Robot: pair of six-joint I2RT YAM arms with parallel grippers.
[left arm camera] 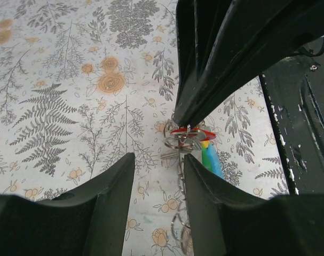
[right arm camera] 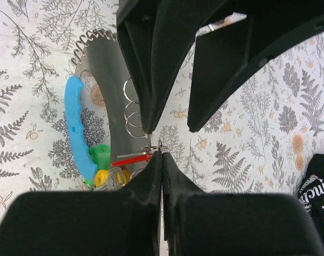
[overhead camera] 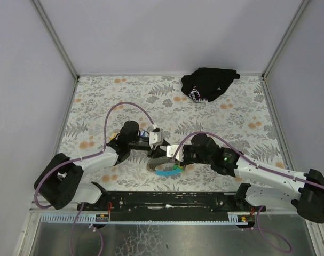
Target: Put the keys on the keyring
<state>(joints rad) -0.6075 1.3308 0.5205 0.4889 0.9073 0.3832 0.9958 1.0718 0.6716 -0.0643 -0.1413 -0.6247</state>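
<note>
1. Right claw (right arm camera: 162,156): closed, tips pinching the keyring (left arm camera: 176,141) well above the desk (left arm camera: 55,106).
2. Left claw (left arm camera: 159,160): open, jaws apart and gripping nothing. It faces the right claw, tips just beside the keyring.
3. Keys (left arm camera: 192,133): bunched at the keyring under the right claw's tips. Red, green and yellow tags are visible.
4. Strap (right arm camera: 105,90): hangs in the air near the front edge, between the two claws. Its light-blue section (right arm camera: 79,128) touches the tags.
5. Chain of rings (left arm camera: 179,197): runs from the keyring along the left claw's right finger.
6. Black bundle (overhead camera: 210,84): far edge, a little right of centre, well apart.
</note>
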